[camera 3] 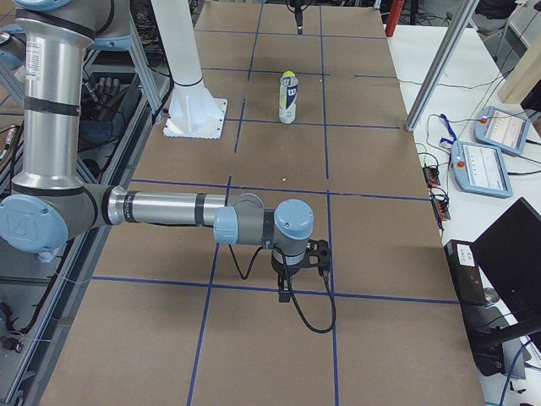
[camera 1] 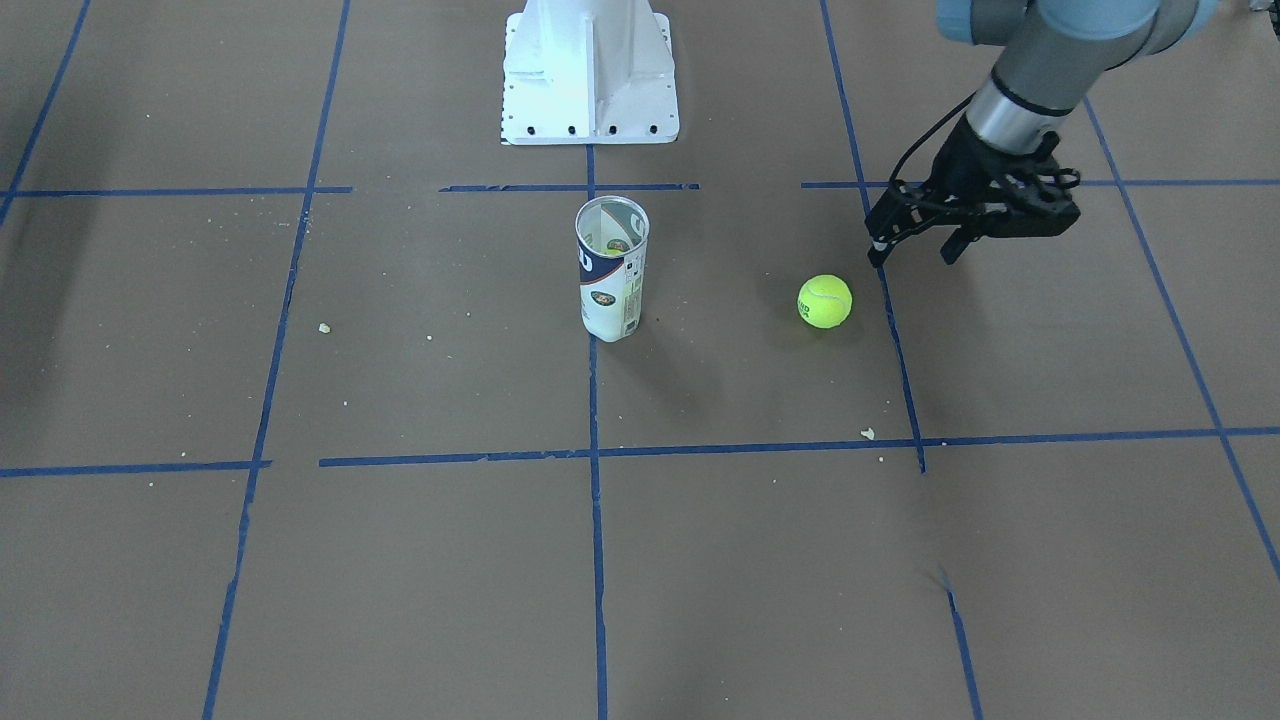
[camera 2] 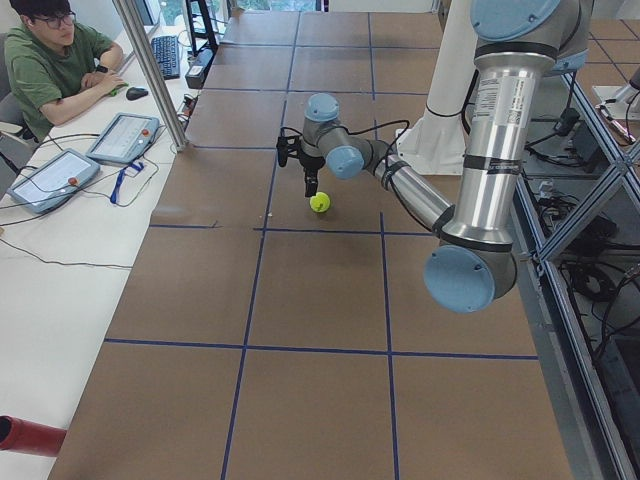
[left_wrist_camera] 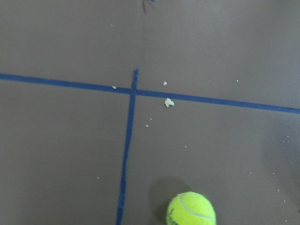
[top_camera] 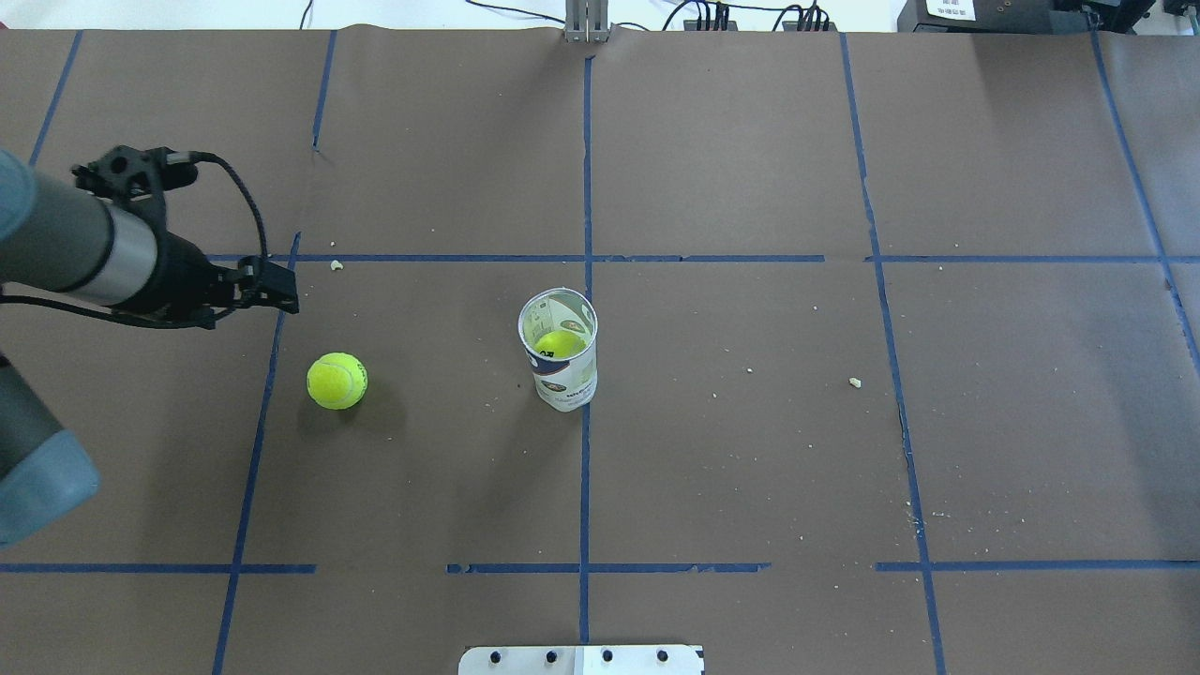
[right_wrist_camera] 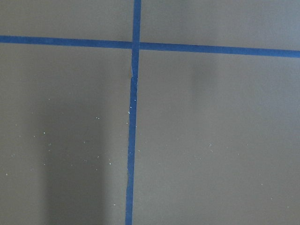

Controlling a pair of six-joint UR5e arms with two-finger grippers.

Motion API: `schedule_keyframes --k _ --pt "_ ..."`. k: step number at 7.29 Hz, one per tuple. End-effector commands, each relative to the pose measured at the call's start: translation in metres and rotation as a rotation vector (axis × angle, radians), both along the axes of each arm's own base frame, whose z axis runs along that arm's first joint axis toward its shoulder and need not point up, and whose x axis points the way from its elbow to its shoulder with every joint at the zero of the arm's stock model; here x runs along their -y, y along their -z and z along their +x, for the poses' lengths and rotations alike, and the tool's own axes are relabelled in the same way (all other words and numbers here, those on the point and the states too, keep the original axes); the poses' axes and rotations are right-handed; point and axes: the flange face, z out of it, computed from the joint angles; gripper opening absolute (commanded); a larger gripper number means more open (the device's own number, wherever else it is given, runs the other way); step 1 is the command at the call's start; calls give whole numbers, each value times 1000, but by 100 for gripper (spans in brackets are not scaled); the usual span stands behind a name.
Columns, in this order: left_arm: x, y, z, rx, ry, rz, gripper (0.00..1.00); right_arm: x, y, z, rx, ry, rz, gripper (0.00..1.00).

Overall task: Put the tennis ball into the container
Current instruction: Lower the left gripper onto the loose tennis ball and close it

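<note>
A yellow-green tennis ball (camera 1: 824,301) lies on the brown table, also seen in the overhead view (top_camera: 337,381) and at the lower edge of the left wrist view (left_wrist_camera: 191,209). The clear container (camera 1: 612,270) with its white and navy label stands upright at the table's centre (top_camera: 561,352), with another ball (top_camera: 560,343) inside it. My left gripper (camera 1: 915,253) hangs open and empty well above the table, a short way from the loose ball on the side away from the tube (top_camera: 279,289). My right gripper (camera 3: 287,292) shows only in the exterior right view, far from both; it is open and empty.
The white metal pedestal (camera 1: 590,70) stands behind the tube at the robot's base. Blue tape lines (top_camera: 585,281) cross the brown paper, with small white crumbs (camera 1: 867,433) scattered about. An operator (camera 2: 55,60) sits at a side desk with tablets.
</note>
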Motion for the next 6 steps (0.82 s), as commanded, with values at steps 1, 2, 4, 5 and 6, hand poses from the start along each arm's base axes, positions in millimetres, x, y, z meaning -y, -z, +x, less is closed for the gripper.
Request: schedule_keyframes --k 1,2,4,5,6 --pt "2 9 67 74 31 -49 100 0 0 0 0 0 0 100" --pt "-11 3 84 96 39 -41 100 0 0 0 0 0 0 100" --pt "-17 -17 105 86 46 -26 100 0 0 0 0 0 0 100" --pt "-16 -27 109 77 50 -23 100 1 0 0 0 0 1 100" --pt "-19 -37 107 81 49 -23 100 1 0 0 0 0 1 100"
